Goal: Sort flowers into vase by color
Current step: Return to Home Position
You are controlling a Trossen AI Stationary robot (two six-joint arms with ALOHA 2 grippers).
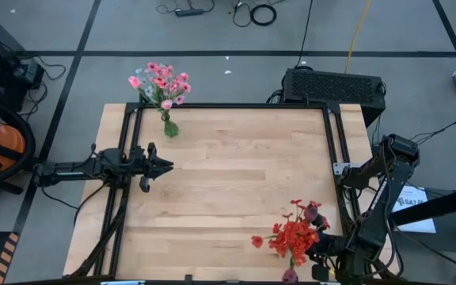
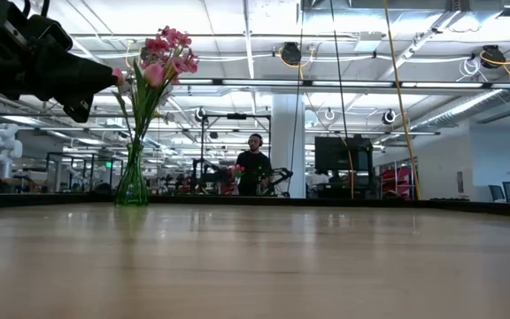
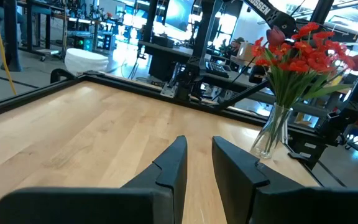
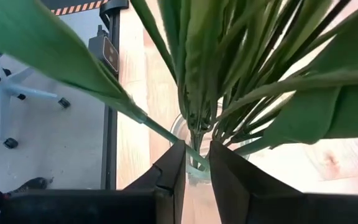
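High view up first: finds pink flowers (image 1: pixel 162 81) standing in the green vase (image 1: pixel 169 127) at the table's (image 1: pixel 236 174) far left edge, red flowers (image 1: pixel 295 235) bunched in the clear vase (image 3: pixel 271 134) near the front right corner. Catches the left gripper (image 1: pixel 167 165) at the left edge, fingers (image 3: pixel 169 168) narrowly parted, holding nothing. Puts the right gripper (image 4: pixel 196 149) in at the stems under the red blooms, fingers (image 4: pixel 169 167) just as narrow, a green stem (image 4: pixel 160 129) crossing between them.

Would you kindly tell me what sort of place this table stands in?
Likely a robotics lab in an open industrial hall: exposed ceiling pipes, loose black cables on the grey floor, dark equipment racks beyond the light wooden table.
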